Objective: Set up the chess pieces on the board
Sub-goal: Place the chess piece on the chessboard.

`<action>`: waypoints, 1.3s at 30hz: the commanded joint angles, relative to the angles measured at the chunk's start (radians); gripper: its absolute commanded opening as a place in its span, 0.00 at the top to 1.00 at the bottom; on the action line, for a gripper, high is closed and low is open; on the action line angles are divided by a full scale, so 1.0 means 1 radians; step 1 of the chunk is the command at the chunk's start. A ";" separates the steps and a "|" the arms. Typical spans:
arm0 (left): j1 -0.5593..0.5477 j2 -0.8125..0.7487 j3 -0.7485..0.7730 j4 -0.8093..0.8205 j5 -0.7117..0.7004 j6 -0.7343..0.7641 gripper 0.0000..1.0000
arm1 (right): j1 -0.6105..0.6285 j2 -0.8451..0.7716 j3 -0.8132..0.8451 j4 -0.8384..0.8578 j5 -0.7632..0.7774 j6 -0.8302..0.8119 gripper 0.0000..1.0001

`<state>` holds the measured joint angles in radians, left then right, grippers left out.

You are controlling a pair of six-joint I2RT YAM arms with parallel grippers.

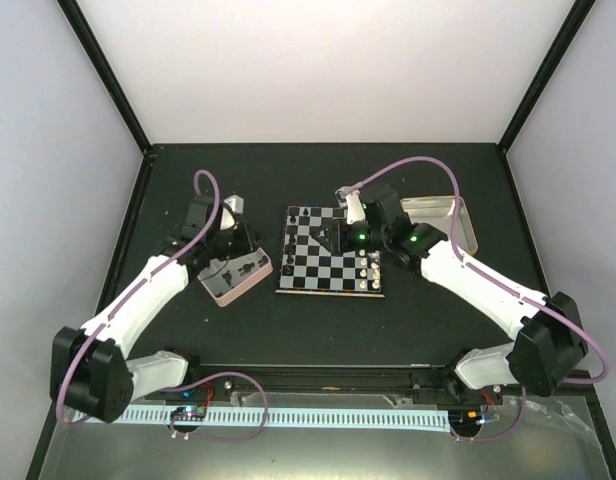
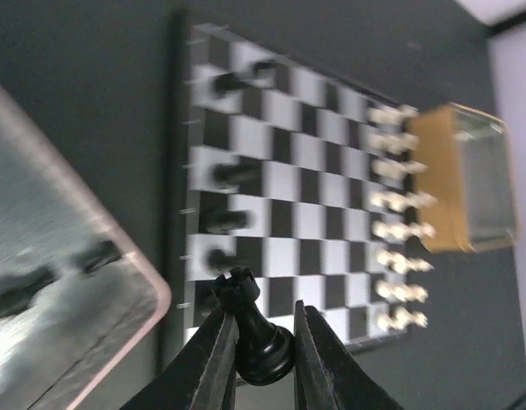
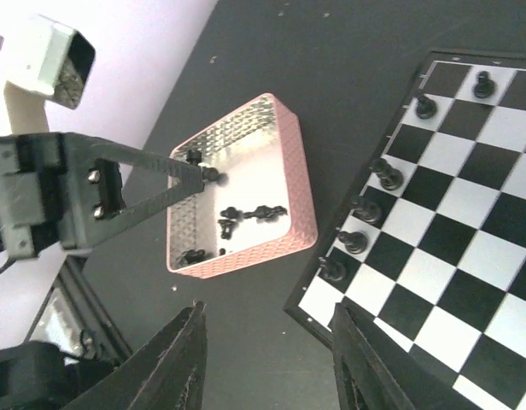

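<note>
My left tool (image 2: 263, 314) is pinched narrow around a black chess piece (image 2: 253, 331), which stands upright between the two fingers (image 2: 213, 363) with its notched top clear above their tips. In the top view this tool sits over the pink-rimmed tin (image 3: 290, 184), on the counter (image 1: 428, 170) just to the left of the board (image 1: 328, 283). From my right wrist, the held piece shows close against the tin's far wall. How high it hangs above the tin floor I cannot tell.

More loose black pieces (image 3: 246, 213) lie on their sides on the tin's shiny floor.

The board lies flat in the middle of the counter, between the two tins. A line of black chess pieces (image 3: 365, 207) stands along the board's edge nearest the pink-rimmed tin, and two more stand at the far end of that side. White pieces (image 2: 400, 213) fill two rows along the opposite edge, next to the gold-rimmed tin (image 2: 464, 179), which lies just off the board.

My right tool (image 3: 269, 309) is spread wide with nothing between its fingers. In the top view it is above the board's far right part. Its wrist camera looks across the board's left edge to the pink-rimmed tin.
</note>
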<state>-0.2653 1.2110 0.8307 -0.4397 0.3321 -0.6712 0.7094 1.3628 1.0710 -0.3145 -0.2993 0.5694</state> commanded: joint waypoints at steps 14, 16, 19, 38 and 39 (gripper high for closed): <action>-0.267 -0.243 -0.037 0.425 0.345 0.730 0.85 | -0.039 -0.027 0.105 0.083 -0.309 0.077 0.47; -0.266 -0.262 -0.048 0.446 0.368 0.795 0.84 | -0.040 -0.022 0.123 0.058 -0.329 0.059 0.47; -0.270 -0.270 -0.046 0.430 0.403 0.881 0.83 | -0.040 -0.025 0.147 0.031 -0.352 0.042 0.48; -0.270 -0.218 0.028 0.303 0.341 0.967 0.84 | -0.032 0.014 0.187 -0.063 -0.409 -0.068 0.65; -0.271 -0.217 0.031 0.299 0.344 0.967 0.84 | -0.031 0.021 0.194 -0.069 -0.409 -0.072 0.66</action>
<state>-0.5320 0.9855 0.8028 -0.1165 0.6735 0.2703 0.6727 1.3609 1.2232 -0.3454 -0.6991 0.5362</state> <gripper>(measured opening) 0.165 0.352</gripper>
